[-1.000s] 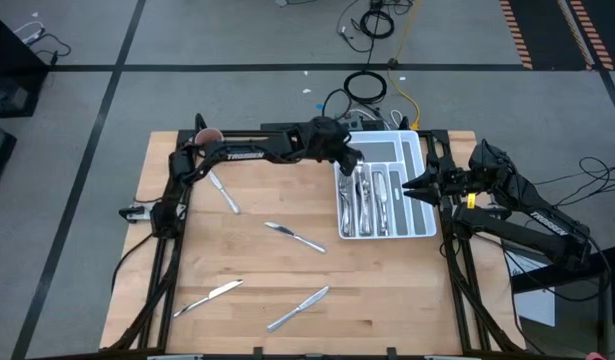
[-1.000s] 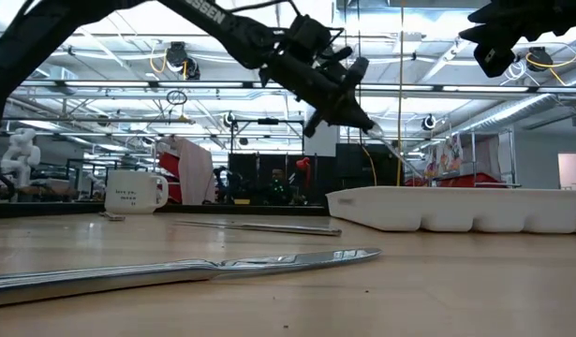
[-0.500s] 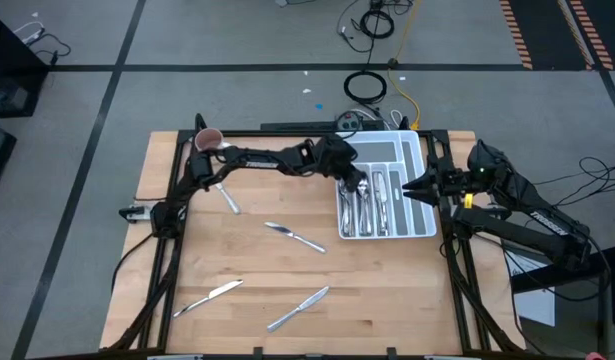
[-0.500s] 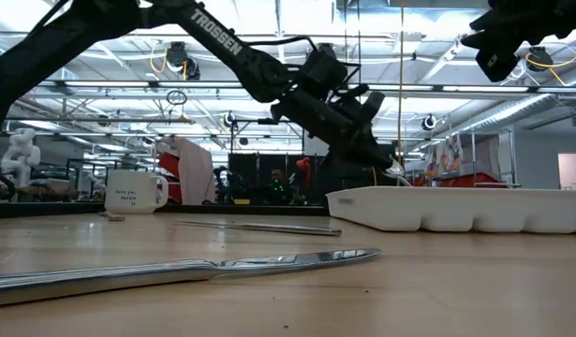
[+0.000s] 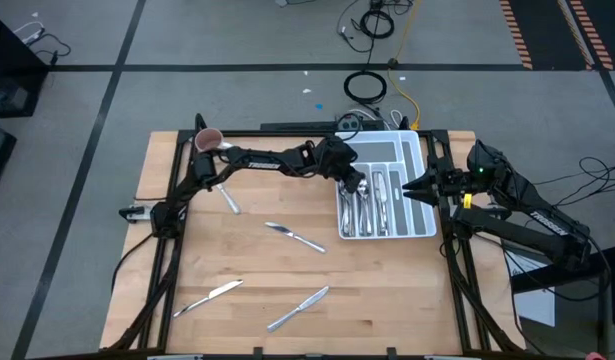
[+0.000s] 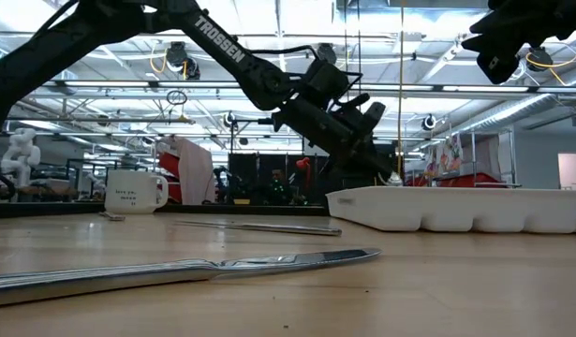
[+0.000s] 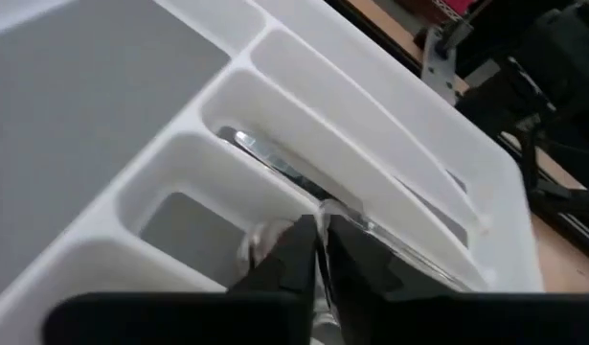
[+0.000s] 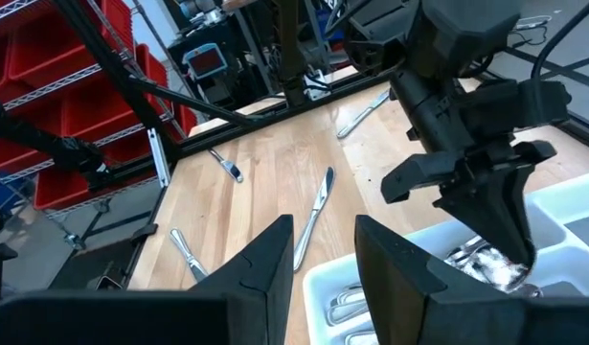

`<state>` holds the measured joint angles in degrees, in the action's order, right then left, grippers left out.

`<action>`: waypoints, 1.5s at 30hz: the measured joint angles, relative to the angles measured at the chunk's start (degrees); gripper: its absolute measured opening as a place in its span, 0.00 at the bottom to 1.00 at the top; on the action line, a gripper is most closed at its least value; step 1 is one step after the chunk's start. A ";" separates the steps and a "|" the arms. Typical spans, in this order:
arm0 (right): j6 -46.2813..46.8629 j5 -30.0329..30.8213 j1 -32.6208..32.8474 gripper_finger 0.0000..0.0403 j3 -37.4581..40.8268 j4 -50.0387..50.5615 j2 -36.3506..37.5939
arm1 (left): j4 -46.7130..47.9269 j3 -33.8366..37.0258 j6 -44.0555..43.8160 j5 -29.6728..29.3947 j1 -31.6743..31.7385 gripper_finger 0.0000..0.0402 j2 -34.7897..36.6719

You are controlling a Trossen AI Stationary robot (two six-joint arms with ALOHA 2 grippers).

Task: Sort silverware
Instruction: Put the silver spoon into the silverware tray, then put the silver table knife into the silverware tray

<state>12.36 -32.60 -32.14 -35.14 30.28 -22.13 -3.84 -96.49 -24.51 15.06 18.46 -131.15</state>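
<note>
Still on the desk (image 5: 187, 250) lie four knives (image 5: 294, 236); your left claw (image 5: 354, 182), pinched shut on a thin utensil (image 7: 320, 251), hangs over the tray (image 5: 424, 190). Release crooked and it bridges a divider. Your right claw (image 8: 318, 251) waits open nearby.

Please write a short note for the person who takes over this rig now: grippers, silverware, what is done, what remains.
Left gripper: down in the white tray, shut on a piece of silverware.
Right gripper: open, waiting at the tray's right edge.
Done: several pieces lie in the tray.
Left: release this piece, then four knives on the table.
</note>
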 joint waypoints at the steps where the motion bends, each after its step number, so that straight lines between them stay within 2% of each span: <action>1: 0.01 0.00 0.00 0.26 0.00 0.00 0.00 | -0.02 0.00 0.44 -0.47 0.00 0.11 0.00; 11: 0.00 -0.04 0.00 0.26 0.00 0.00 0.00 | -0.55 -0.03 2.88 -3.58 0.00 0.28 0.00; 17: 0.00 -0.14 0.00 0.26 0.00 -0.01 0.00 | 0.83 -4.56 2.95 -4.78 0.63 0.38 1.01; 20: 0.26 -0.26 0.00 0.26 0.00 0.00 0.00 | 5.51 -8.13 5.52 -5.25 0.76 0.40 3.16; 23: 0.28 -0.26 0.00 0.26 0.00 0.02 0.00 | 16.67 -12.55 10.40 -5.41 0.48 0.41 6.85; 28: 0.11 0.20 0.00 0.26 0.00 0.04 0.00 | 40.50 -16.26 15.34 -14.92 -1.11 0.41 14.74; 32: 4.79 6.99 0.07 0.26 0.00 1.33 -0.67 | 60.59 -16.13 13.90 -20.34 -3.75 0.41 20.86; 34: 4.32 8.63 0.47 0.26 0.00 3.53 -2.33 | 68.66 -16.11 12.02 -22.64 -6.44 0.41 24.17; 37: 2.70 8.59 2.14 0.26 0.34 2.90 -7.34 | 73.70 -16.05 7.09 -26.89 -11.35 0.41 29.39; 39: 2.79 8.66 4.29 0.26 0.42 -0.61 -11.98 | 73.84 -16.02 3.94 -30.58 -14.74 0.41 33.19; 45: 1.54 8.87 15.07 0.26 0.01 -22.15 -28.57 | 73.83 -16.06 -6.65 -43.55 -24.59 0.41 43.13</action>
<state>13.90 -23.73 -17.07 -35.13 8.13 -50.70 70.00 -112.55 -31.17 -28.49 -6.14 -88.02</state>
